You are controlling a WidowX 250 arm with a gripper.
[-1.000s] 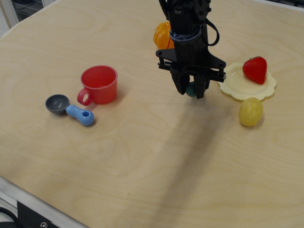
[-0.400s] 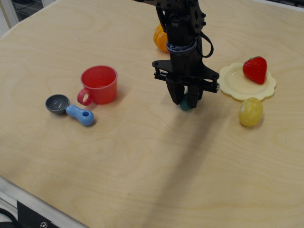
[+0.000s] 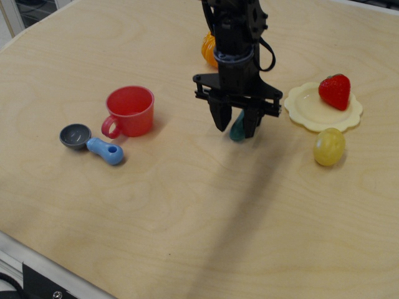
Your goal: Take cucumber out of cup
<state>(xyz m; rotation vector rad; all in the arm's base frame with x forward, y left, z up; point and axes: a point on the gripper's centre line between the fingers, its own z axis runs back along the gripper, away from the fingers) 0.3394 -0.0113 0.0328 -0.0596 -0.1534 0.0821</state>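
The teal-green cucumber (image 3: 237, 129) stands tilted on the table between my fingers, right of the cup. It leans toward the right finger, with a sliver of table showing between it and the left finger. My gripper (image 3: 235, 132) points straight down over it with the jaws apart. The red cup (image 3: 131, 110) stands upright at the left with its handle toward the front left. Its inside looks empty.
A grey scoop with a blue handle (image 3: 93, 143) lies front left of the cup. An orange toy (image 3: 211, 48) sits behind the arm. A cream plate (image 3: 312, 111) holds a strawberry (image 3: 335, 91) at the right, and a yellow lemon (image 3: 328, 146) lies in front of it.
My gripper has moved left and down with the cucumber, then lifted slightly. The jaws have parted and the cucumber now rests on the table.
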